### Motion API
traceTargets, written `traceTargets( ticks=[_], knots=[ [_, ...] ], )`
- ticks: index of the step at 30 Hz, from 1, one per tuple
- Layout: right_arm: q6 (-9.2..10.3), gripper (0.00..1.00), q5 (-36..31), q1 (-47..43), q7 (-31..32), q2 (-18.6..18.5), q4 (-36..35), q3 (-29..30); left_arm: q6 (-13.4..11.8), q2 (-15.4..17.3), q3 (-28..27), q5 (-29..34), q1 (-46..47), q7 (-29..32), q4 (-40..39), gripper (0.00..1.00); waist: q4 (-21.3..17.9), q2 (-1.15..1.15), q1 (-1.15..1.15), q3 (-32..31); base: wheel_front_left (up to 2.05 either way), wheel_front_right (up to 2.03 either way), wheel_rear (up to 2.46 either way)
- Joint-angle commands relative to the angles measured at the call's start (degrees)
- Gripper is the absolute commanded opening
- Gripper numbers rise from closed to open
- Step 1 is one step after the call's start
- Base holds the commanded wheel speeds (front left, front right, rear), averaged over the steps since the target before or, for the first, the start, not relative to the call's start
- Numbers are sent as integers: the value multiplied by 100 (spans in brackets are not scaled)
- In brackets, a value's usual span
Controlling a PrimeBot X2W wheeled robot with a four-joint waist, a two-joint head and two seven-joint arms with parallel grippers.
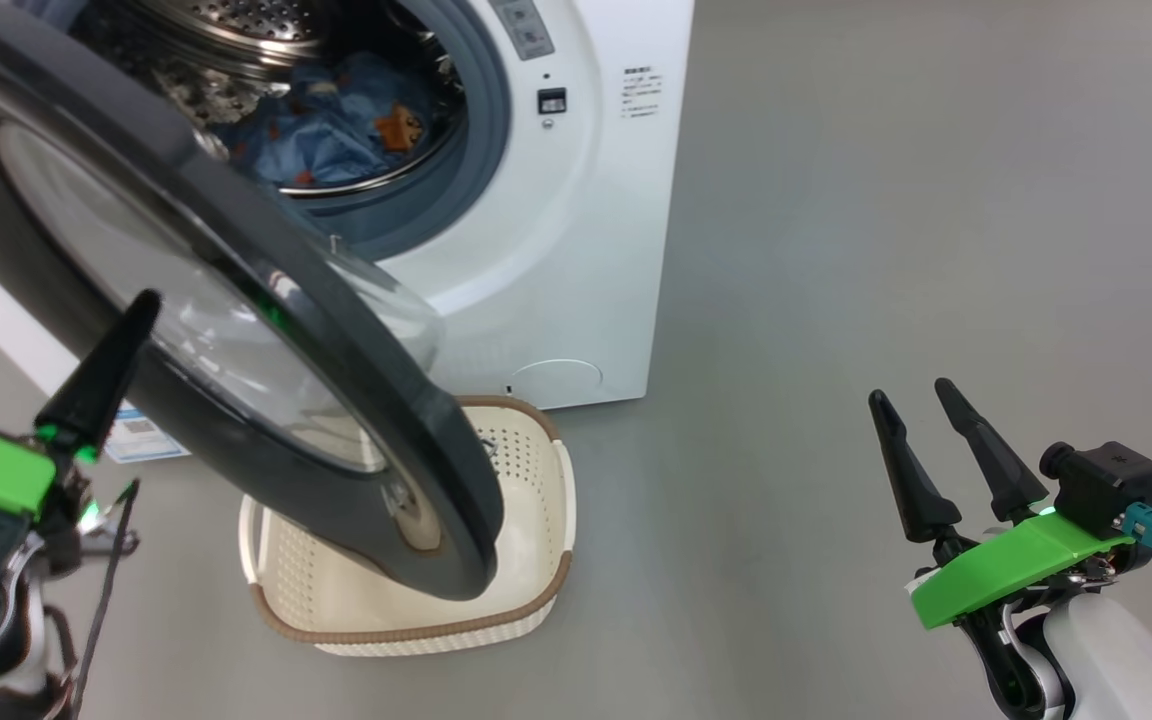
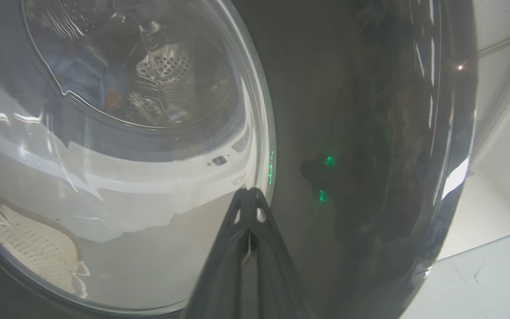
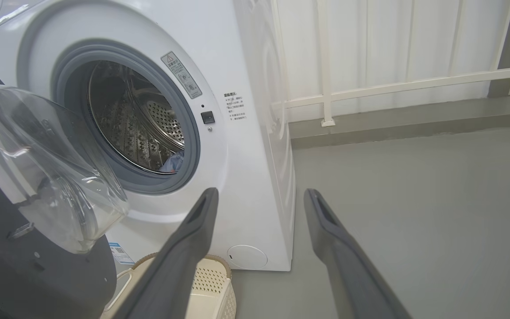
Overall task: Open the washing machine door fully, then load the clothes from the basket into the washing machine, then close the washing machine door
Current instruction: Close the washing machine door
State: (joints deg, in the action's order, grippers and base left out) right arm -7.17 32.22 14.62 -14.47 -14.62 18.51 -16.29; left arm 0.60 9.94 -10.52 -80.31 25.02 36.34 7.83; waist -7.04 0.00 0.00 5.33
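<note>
While left jaws are shut, washing machine door [image 1: 236,340] at tips

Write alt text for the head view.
A half-open washing machine door spans the left, the shut left gripper at its outer face. Blue clothes lie in the washing machine behind it, a basket sits on the floor below, and the open right gripper is empty at lower right.
</note>
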Motion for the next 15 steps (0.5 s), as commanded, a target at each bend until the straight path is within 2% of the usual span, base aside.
traceTargets(
  ticks=[1,6,8,15],
  knots=[
    [-32,100,-14,18,-52,-77,-122,-58,108,294,-146,253,-76,-152,-229,100,64,0,0,-8,0,0,0],
    [-32,100,-16,10,-52,-92,-123,-29,253,444,-125,878,-299,-625,-342,100,163,0,0,-25,0,0,0],
    [-32,100,-20,2,-52,-103,-126,-12,321,535,-68,1321,-439,-937,-382,100,211,0,0,-46,0,0,0],
    [-32,100,-40,-62,-52,-159,-139,9,503,506,126,2243,-895,-1844,-584,100,394,0,0,-137,0,0,0]
  ],
)
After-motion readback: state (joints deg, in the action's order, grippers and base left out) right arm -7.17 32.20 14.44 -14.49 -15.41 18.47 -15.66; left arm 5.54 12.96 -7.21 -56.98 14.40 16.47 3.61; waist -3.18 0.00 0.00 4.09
